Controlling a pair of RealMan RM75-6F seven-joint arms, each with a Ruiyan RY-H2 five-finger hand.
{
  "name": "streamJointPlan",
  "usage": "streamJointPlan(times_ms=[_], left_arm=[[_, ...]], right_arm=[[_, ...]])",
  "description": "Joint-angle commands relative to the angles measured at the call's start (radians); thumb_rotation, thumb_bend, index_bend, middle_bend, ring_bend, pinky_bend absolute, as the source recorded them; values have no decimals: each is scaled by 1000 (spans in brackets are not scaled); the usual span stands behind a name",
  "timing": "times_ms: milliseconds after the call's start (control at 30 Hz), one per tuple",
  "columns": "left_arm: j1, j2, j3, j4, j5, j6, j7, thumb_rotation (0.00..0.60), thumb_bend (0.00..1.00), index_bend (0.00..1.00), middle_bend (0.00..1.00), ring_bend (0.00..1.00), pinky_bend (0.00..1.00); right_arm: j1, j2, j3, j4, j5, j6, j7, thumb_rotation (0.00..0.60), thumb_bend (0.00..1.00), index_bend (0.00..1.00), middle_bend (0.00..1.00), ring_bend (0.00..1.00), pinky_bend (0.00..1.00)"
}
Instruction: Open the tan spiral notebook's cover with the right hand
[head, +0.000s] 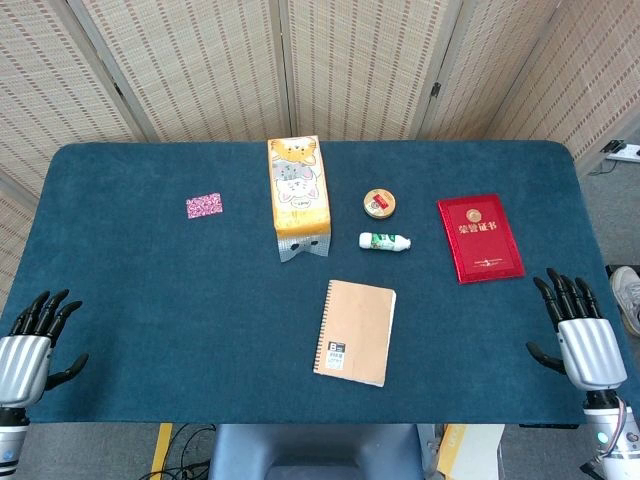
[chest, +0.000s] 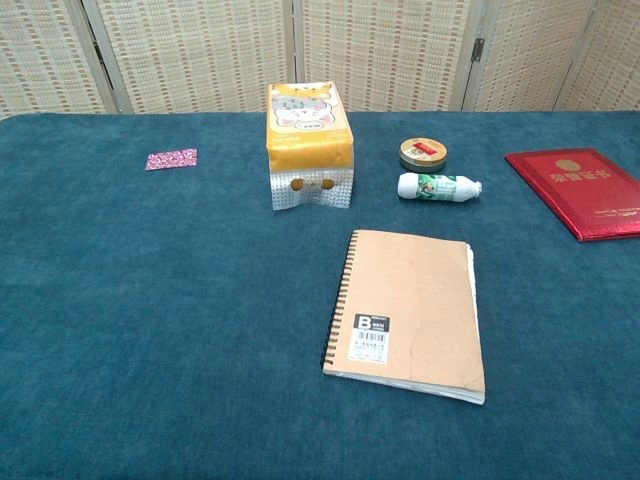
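Observation:
The tan spiral notebook lies closed and flat near the table's front middle, its spiral along the left edge and a black-and-white label at its lower left corner. My right hand hovers at the table's front right edge, fingers spread, holding nothing, well to the right of the notebook. At the front left edge my left hand is likewise spread and empty. Neither hand shows in the chest view.
A yellow cat-print tissue pack stands at the back middle. A round tin, a small white bottle, a red booklet and a pink glitter card lie on the blue table.

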Motion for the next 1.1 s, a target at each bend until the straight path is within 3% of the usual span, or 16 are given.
streamJointPlan(times_ms=[33, 533, 767, 1100], left_arm=[[0, -1, 1, 0, 3, 0, 0, 600, 244, 193, 107, 31, 193], [-6, -1, 0, 5, -9, -20, 4, 600, 244, 192, 107, 31, 193], [-4, 3, -17, 9, -43, -21, -7, 600, 244, 192, 107, 31, 193], [9, -11, -32, 3, -62, 10, 33, 600, 244, 180, 107, 31, 193]], right_arm=[[1, -1, -2, 0, -2, -1, -2, 600, 213, 0, 0, 0, 0], [32, -42, -33, 22, -39, -62, -41, 600, 212, 0, 0, 0, 0], [101, -167, -75, 140, -119, -152, -10, 600, 279, 0, 0, 0, 0], [156, -326, -82, 304, -167, -166, 42, 600, 327, 0, 0, 0, 0]])
